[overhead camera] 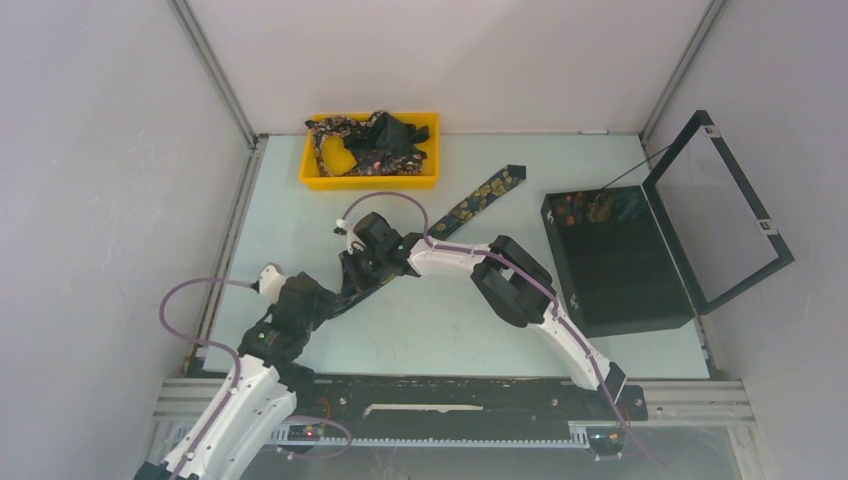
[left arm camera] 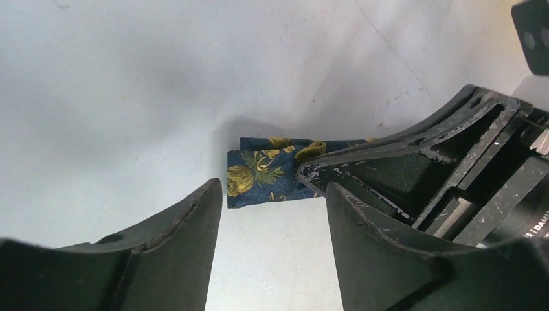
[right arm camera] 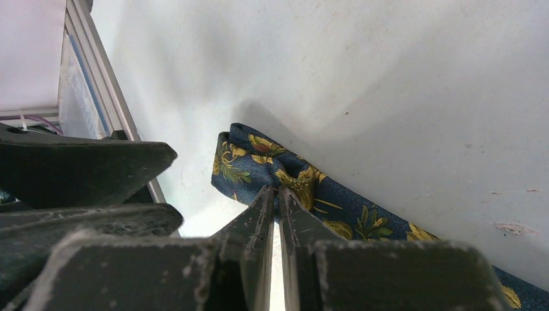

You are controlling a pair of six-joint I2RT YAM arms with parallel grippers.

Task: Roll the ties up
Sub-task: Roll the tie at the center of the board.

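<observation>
Low in the left-wrist frame, the left gripper [left arm camera: 272,189] is straddling, fingers apart, the tie [left arm camera: 259,176] whose folded end is lying mid-frame, while rightward the right gripper [left arm camera: 307,175], fingers together, is pinning it, so rolling is likely needing snug, edge-aligned turns.

The tie [overhead camera: 488,195] on the table is dark navy with gold-yellow flowers, green leaves and a few reddish touches. The bundled ties [overhead camera: 372,140] in the tray differ: dark with pinkish flowers, plain dark green, and yellow. The tray [overhead camera: 370,181] is bright yellow, the hinged box [overhead camera: 625,285] black and the table [overhead camera: 450,320] pale mint green; the left arm [overhead camera: 245,400] and right arm [overhead camera: 450,255] are white and black with mauve cables [overhead camera: 386,194].
</observation>
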